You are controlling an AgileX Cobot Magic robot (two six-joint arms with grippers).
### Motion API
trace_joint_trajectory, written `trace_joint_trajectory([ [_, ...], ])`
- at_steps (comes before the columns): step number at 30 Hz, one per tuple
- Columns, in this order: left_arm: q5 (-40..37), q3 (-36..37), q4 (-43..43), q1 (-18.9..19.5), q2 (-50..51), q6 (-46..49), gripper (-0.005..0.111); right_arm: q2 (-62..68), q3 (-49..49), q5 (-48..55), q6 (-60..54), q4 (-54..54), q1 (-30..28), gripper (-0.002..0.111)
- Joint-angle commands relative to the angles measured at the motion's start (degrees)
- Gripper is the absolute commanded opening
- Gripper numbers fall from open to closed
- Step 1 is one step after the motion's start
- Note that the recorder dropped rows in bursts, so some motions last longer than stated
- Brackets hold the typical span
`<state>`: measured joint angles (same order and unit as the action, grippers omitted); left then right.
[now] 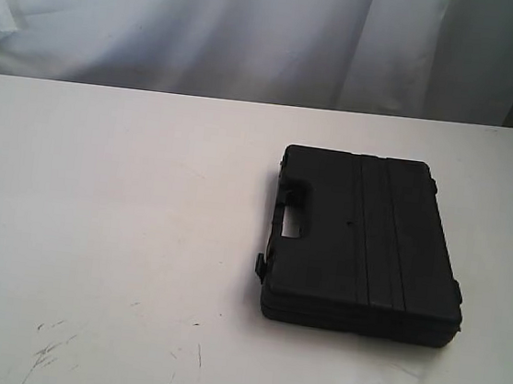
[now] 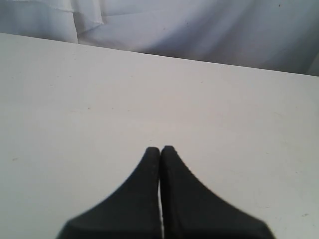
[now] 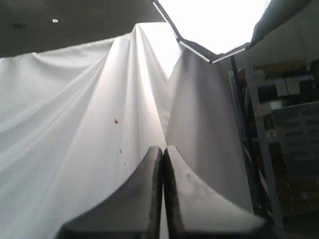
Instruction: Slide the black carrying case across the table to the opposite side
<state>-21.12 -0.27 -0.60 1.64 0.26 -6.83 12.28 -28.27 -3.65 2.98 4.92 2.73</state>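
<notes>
The black case (image 1: 362, 239) lies flat on the white table (image 1: 104, 230), right of centre in the exterior view, its handle cutout facing left and its ribbed lid up. Neither arm shows in that view. In the left wrist view my left gripper (image 2: 160, 148) is shut with nothing between its fingers, hovering over bare table (image 2: 75, 114); the case is out of that view. In the right wrist view my right gripper (image 3: 163, 148) is shut and empty, pointing upward at the white curtain (image 3: 75, 149), with neither table nor case in sight.
A white curtain (image 1: 257, 25) hangs behind the table's far edge. Dark scuffs (image 1: 48, 349) mark the near left of the tabletop. Metal shelving (image 3: 279, 129) stands beside the curtain in the right wrist view.
</notes>
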Motion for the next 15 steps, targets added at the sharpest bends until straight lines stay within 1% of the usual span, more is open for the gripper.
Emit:
trace_joint_trajectory([
  [1, 0.3, 0.27, -0.15, 0.05, -0.26, -0.23, 0.0, 9.24, -7.07, 10.72, 0.18, 0.04, -0.33, 0.0],
  [6, 0.3, 0.27, -0.15, 0.05, -0.26, -0.23, 0.0, 20.69, -11.88, 23.66, -1.84, 3.97, -0.33, 0.0],
  [10, 0.3, 0.27, -0.15, 0.05, -0.26, -0.23, 0.0, 27.46, -12.26, 36.05, -4.91, 7.68, -0.33, 0.0],
  [15, 0.3, 0.27, -0.15, 0.05, -0.26, -0.06, 0.0, 32.12, -12.26, 49.91, -5.04, 7.99, -0.33, 0.0],
])
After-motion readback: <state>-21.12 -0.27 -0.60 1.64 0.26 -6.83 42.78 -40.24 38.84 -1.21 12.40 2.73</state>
